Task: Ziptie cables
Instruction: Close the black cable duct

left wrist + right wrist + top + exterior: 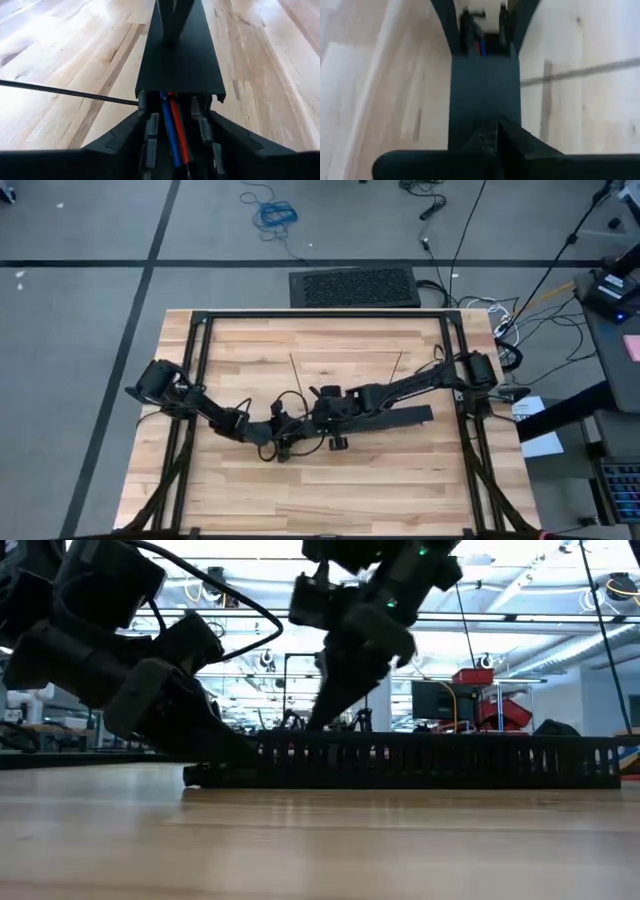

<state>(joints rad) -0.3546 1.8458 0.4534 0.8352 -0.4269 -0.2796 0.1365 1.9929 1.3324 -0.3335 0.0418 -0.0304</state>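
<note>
My left gripper [175,145] sits low at one end of the long black bar [177,60], its two fingers [150,135] spread on either side of the bar's open end. Between them run the cables [175,127]: a blue and a red wire side by side, entering the channel under the bar's flat lid. Nothing is pinched; the fingers are wide apart.

My right gripper [496,137] is farther along the same bar, fingers drawn together to a narrow point that presses on the lid. I cannot tell whether anything is caught between them.

From above, both arms meet near the middle of the wooden table [250,490], over the bar [400,418]. Two zipties [296,369] lie straight on the boards toward the far side, one reaching to the bar's end near the left gripper, and a dark looped cord [290,398] curls just beside the left wrist.

The table is pale butcher-block with visible grain. The bar is matt black plastic; from table height its side [430,762] shows a row of narrow slots. A thin black ridged strip [65,91] crosses the wood and touches the bar's end near my left finger.
</note>
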